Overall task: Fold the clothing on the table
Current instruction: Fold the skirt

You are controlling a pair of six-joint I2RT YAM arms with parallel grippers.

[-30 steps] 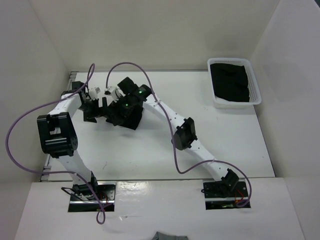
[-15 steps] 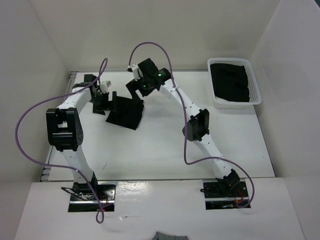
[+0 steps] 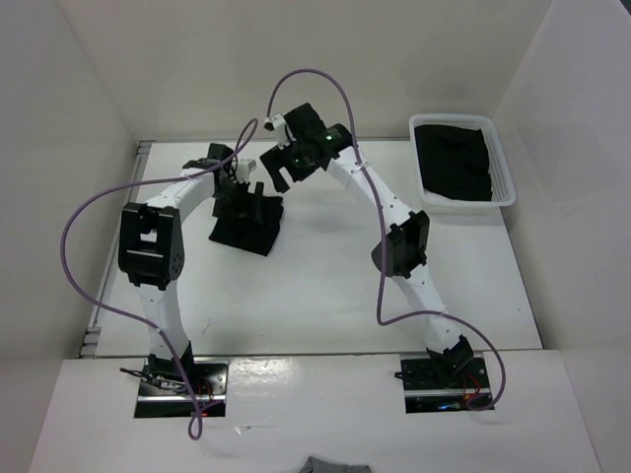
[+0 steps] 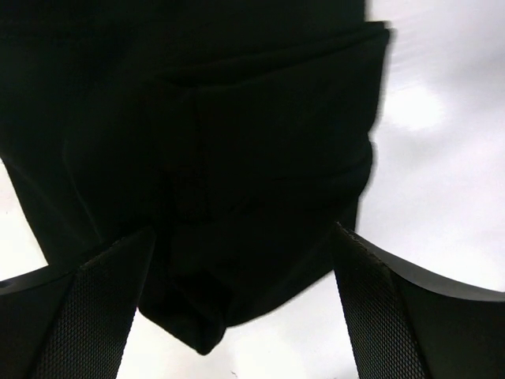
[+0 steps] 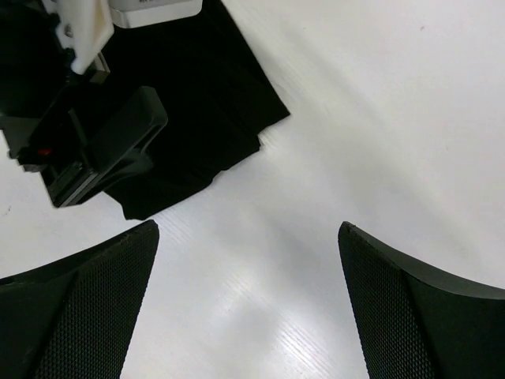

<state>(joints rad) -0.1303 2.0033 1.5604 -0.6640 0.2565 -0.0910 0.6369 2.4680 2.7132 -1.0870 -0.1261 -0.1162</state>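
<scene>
The clothing (image 3: 248, 227) is a plain black garment lying folded in a compact block on the white table (image 3: 325, 286), left of centre toward the back. My left gripper (image 3: 240, 197) hangs open right over its far left part; in the left wrist view the clothing (image 4: 260, 158) fills the space above my spread left gripper (image 4: 245, 316). My right gripper (image 3: 281, 169) is open, raised behind the garment's far right corner and holding nothing. Its wrist view has the right gripper (image 5: 248, 308) over bare table (image 5: 355, 118), with the clothing (image 5: 205, 103) and the left gripper (image 5: 95, 150) at upper left.
A white mesh basket (image 3: 508, 168) holding a black fabric heap (image 3: 454, 163) stands at the back right corner. White walls close in the table on three sides. Purple cables loop off both arms above the back left area.
The right arm has lifted off the garment and swung back and to the right. The left arm has moved right over the garment's far edge. The garment lies flat, released.
</scene>
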